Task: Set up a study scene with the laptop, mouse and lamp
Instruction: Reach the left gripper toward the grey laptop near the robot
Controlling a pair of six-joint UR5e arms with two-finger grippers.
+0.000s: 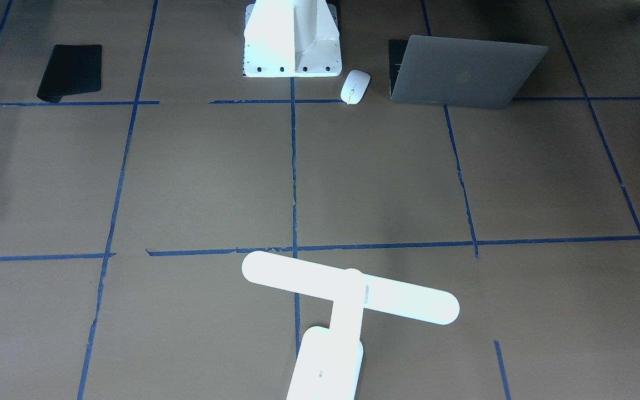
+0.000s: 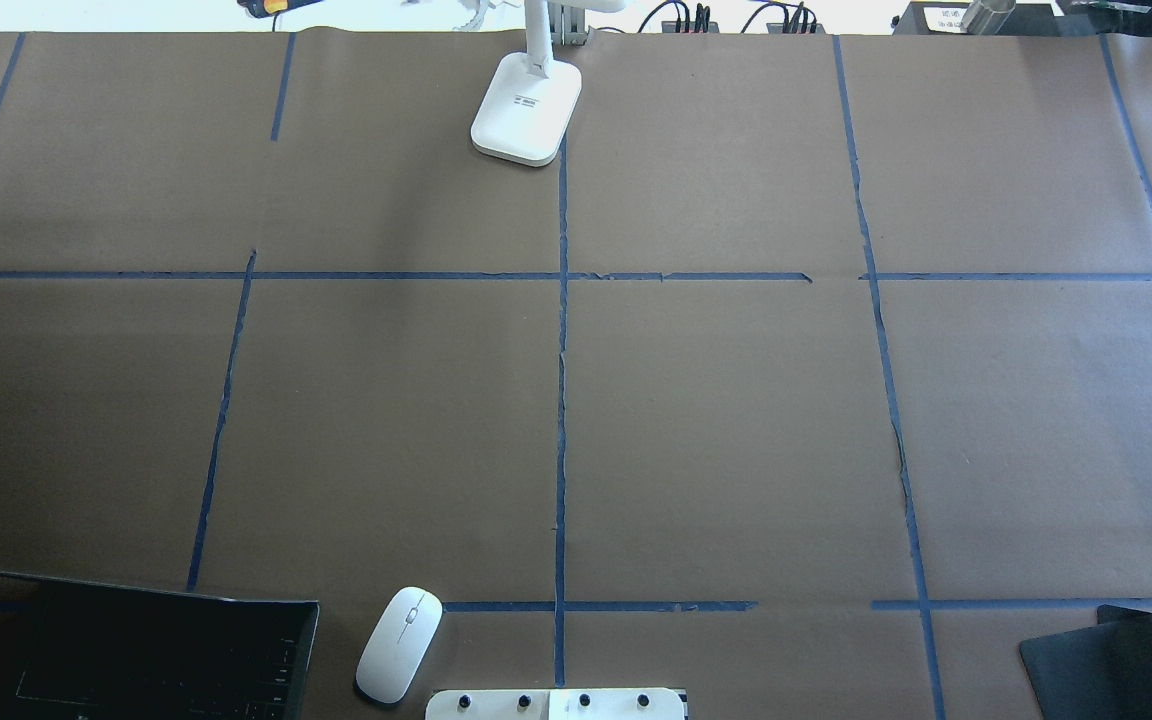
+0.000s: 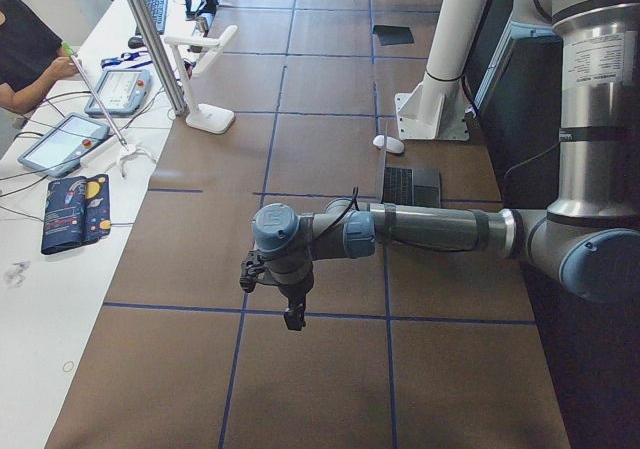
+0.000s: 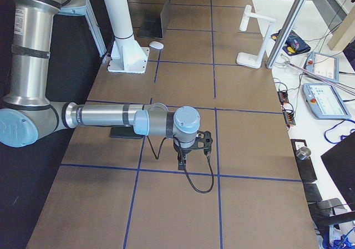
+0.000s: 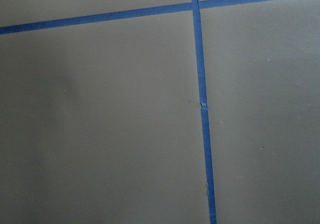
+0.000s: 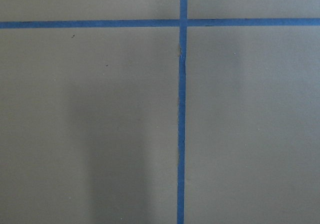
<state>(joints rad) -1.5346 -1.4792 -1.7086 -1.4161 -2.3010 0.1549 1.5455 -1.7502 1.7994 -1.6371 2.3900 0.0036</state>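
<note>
The space-grey laptop (image 1: 464,72) stands part open beside the robot's base on its left, keyboard facing the robot (image 2: 136,650). The white mouse (image 1: 355,86) lies between the laptop and the pedestal and also shows in the overhead view (image 2: 399,643). The white lamp (image 1: 348,289) stands at the table's far middle, its base (image 2: 526,110) near the far edge. My left gripper (image 3: 293,316) hangs over bare brown paper, far from all three. My right gripper (image 4: 181,163) hangs likewise at the other end. I cannot tell whether either is open or shut.
A black mouse pad (image 1: 70,71) lies near the robot on its right side, also in the overhead view (image 2: 1096,665). The white bolted pedestal (image 1: 292,39) stands at the near middle. Blue tape lines cross the brown paper. Tablets and cables lie beyond the far edge (image 4: 321,93).
</note>
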